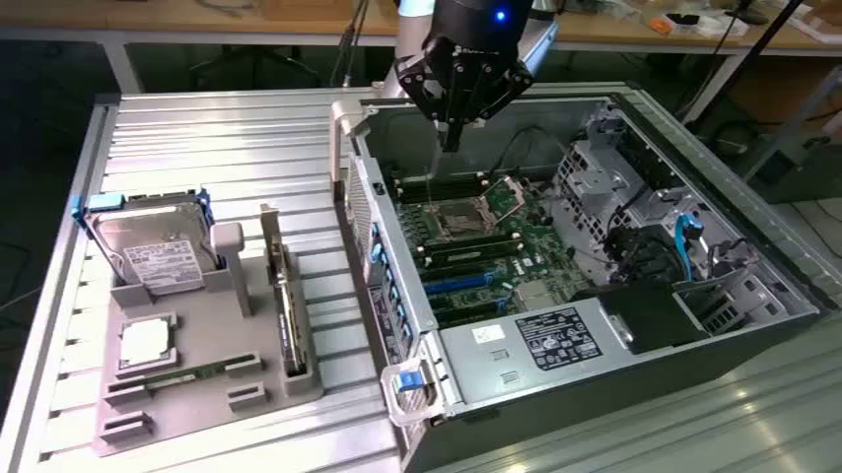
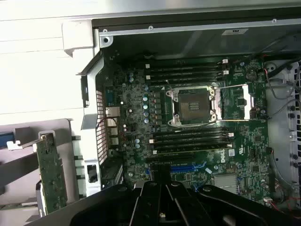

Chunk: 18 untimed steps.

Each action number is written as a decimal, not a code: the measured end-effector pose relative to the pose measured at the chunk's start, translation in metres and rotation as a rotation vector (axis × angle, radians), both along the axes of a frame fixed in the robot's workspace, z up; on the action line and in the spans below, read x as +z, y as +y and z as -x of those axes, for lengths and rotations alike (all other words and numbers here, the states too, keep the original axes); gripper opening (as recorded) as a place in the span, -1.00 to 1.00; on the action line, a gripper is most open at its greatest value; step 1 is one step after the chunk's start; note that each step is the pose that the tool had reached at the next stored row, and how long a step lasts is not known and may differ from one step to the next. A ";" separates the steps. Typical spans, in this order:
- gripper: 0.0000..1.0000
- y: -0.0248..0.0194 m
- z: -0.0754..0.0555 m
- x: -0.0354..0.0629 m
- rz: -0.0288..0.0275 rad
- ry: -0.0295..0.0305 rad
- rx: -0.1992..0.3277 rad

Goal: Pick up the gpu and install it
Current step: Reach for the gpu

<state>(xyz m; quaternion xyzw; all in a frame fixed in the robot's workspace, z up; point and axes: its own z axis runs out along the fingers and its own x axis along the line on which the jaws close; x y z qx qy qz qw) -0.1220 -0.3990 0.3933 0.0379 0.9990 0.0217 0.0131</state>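
So the gripper is pinched fully closed with nothing in it, hanging over the open computer case at the top middle of the exterior view. The gpu stands on edge in the grey holder tray at the exterior view's lower left, well apart from the gripper. A hard drive is propped up near it.

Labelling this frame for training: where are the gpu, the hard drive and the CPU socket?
gpu (image 2: 51,172), wrist view, green board face.
hard drive (image 1: 165,261), exterior view, white label.
CPU socket (image 2: 193,104), wrist view, middle of the socket.
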 end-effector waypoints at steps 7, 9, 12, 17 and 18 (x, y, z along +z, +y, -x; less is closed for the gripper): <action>-0.79 0.0000 0.000 0.0000 0.0000 0.0000 0.000; -0.79 0.0000 0.000 0.0000 0.0000 0.0000 0.000; -0.79 0.0000 0.000 0.0000 0.0000 0.0001 0.000; -0.79 -0.0005 0.004 0.0000 0.0001 0.0000 0.000; -0.79 -0.0007 0.005 0.0000 0.0001 0.0000 0.000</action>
